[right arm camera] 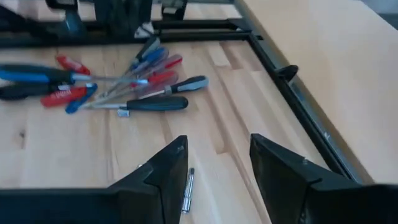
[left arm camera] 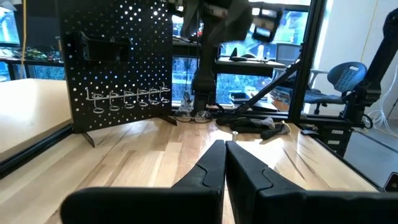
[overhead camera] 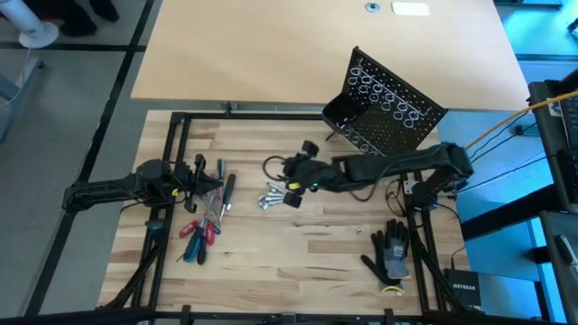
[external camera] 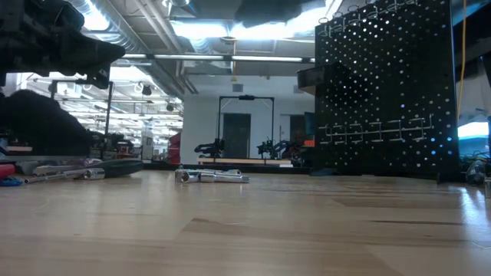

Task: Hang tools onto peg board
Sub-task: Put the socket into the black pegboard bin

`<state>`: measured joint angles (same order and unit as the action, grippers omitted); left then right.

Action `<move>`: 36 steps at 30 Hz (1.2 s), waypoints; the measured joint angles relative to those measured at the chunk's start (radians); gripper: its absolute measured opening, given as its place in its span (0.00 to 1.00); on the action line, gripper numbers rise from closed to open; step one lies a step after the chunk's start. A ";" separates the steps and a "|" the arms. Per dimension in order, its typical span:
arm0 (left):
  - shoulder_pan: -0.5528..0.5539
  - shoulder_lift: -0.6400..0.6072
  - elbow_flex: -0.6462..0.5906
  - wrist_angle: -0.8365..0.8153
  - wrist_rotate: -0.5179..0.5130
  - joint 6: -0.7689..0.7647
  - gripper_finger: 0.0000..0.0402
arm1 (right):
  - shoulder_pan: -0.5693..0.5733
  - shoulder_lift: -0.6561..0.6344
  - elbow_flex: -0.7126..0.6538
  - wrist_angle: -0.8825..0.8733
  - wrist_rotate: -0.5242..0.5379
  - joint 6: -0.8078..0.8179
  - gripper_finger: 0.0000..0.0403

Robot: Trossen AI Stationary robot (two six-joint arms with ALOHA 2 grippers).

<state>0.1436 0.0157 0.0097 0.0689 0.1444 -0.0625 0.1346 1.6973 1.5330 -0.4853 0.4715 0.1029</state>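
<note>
The tools lie on the wooden table: a pile of red, blue and black-handled screwdrivers [overhead camera: 203, 219] [right arm camera: 124, 84] at the left, and small silver bits [overhead camera: 273, 196] [external camera: 211, 176] near the middle. The black peg board [overhead camera: 384, 104] [external camera: 383, 84] [left arm camera: 118, 62] stands at the far right with silver wire rings. My right gripper [overhead camera: 282, 171] [right arm camera: 214, 155] hangs open above the table, over the silver bits, tilted down toward the screwdrivers; one bit [right arm camera: 188, 190] shows on the table below its fingers. My left gripper [overhead camera: 200, 176] [left arm camera: 224, 152] waits shut and level, above the screwdriver pile.
A black-and-grey work glove [overhead camera: 390, 255] lies near the table's right front corner. A black frame rail [right arm camera: 292, 81] borders the work surface, with a pale tabletop [overhead camera: 271, 45] beyond it.
</note>
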 joint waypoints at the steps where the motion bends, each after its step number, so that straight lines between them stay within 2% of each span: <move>1: 0.000 0.000 0.000 0.000 0.000 -0.001 0.00 | -0.003 0.022 0.000 0.015 -0.002 -0.013 0.43; 10: 0.000 0.000 0.000 -0.001 0.000 -0.001 0.00 | -0.004 0.215 0.000 0.163 -0.151 -0.057 0.43; 15: 0.000 0.000 0.000 -0.001 0.000 -0.001 0.00 | -0.004 0.315 0.000 0.252 -0.200 -0.056 0.43; 24: 0.000 0.000 0.000 -0.001 0.000 -0.002 0.00 | -0.008 0.416 0.000 0.329 -0.219 -0.028 0.43; 36: 0.000 0.000 0.000 -0.002 0.000 -0.008 0.00 | -0.037 0.501 0.000 0.368 -0.207 0.106 0.43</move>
<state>0.1436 0.0157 0.0097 0.0671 0.1448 -0.0706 0.0978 2.1987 1.5326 -0.1170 0.2649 0.2085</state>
